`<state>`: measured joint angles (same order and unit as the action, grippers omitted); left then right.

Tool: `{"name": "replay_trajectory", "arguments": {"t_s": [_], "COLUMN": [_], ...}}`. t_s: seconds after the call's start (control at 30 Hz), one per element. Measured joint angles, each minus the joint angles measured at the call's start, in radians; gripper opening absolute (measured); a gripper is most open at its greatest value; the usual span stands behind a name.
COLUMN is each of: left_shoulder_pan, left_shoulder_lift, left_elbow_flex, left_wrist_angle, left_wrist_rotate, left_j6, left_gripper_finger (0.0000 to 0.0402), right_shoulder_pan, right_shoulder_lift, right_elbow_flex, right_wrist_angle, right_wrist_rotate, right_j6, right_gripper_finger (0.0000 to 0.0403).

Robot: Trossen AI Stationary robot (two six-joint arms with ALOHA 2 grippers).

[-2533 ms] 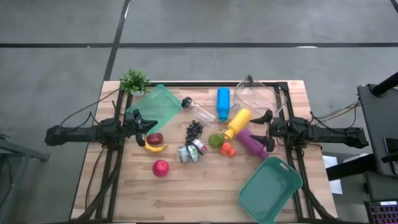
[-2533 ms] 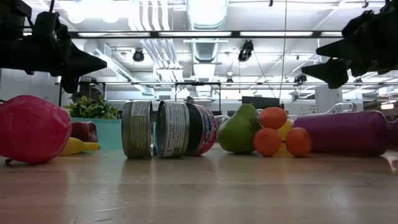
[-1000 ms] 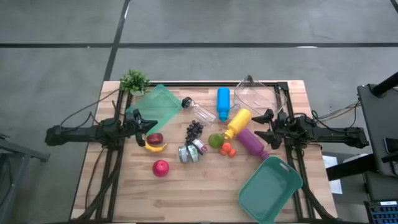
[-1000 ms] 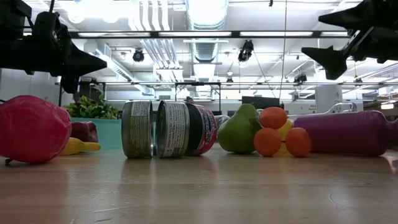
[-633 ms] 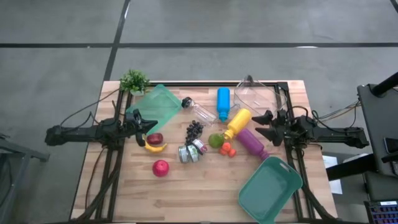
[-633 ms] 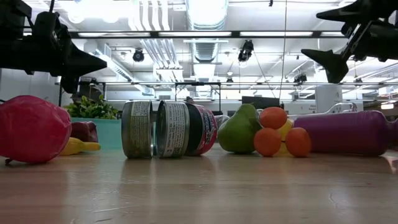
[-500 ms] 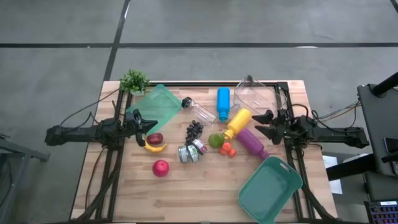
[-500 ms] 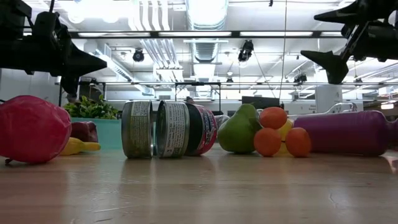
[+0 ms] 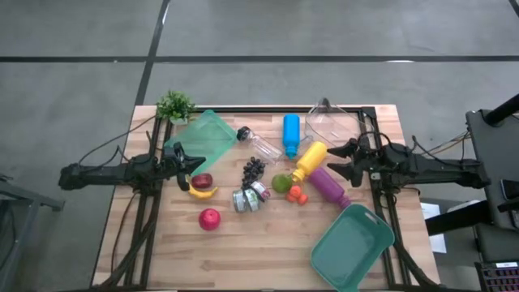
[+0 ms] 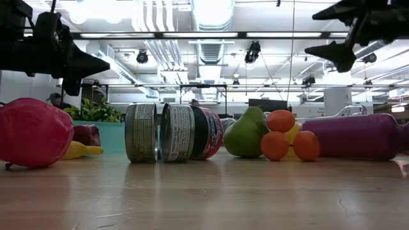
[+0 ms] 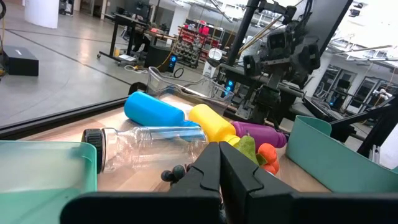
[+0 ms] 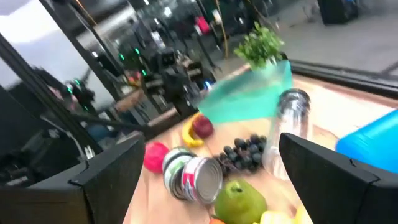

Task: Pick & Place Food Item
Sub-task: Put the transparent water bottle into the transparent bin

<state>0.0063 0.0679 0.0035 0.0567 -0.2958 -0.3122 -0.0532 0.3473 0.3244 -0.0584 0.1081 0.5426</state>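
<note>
Food lies mid-table: a green pear, small oranges, dark grapes, a banana, a dark red fruit and a red apple. My right gripper hangs open and level, high above the purple bottle, with nothing between its fingers. It points toward the pear. At the table's left, my left gripper is shut and level above the banana, holding nothing.
Cans lie on their sides by the grapes. Blue, yellow and clear bottles lie at the back. A teal bin sits near right, a green tray and plant far left, a clear container far right.
My right gripper has risen higher above the purple bottle, staying open. Nothing on the table has moved.
</note>
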Motion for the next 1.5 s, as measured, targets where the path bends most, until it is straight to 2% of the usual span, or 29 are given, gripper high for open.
{"name": "replay_trajectory", "arguments": {"t_s": [0.2, 0.53, 1.03, 1.5], "left_shoulder_pan": [0.000, 0.000, 0.000, 0.000], "left_shoulder_lift": [0.000, 0.000, 0.000, 0.000], "left_elbow_flex": [0.000, 0.000, 0.000, 0.000], "left_wrist_angle": [0.000, 0.000, 0.000, 0.000], "left_wrist_rotate": [0.000, 0.000, 0.000, 0.000], "left_j6": [0.000, 0.000, 0.000, 0.000], "left_gripper_finger": [0.0001, 0.0001, 0.0001, 0.0001], "right_shoulder_pan": [0.000, 0.000, -0.002, -0.052], "right_shoulder_lift": [0.126, 0.263, 0.284, 0.285], "right_elbow_flex": [0.158, 0.259, 0.270, 0.270], "right_wrist_angle": [-0.095, -0.126, -0.126, -0.126], "right_wrist_rotate": [0.022, 0.026, 0.033, 0.026], "right_j6": [-0.052, -0.079, -0.053, -0.022], "right_gripper_finger": [0.0368, 0.0368, 0.0368, 0.0368]}}
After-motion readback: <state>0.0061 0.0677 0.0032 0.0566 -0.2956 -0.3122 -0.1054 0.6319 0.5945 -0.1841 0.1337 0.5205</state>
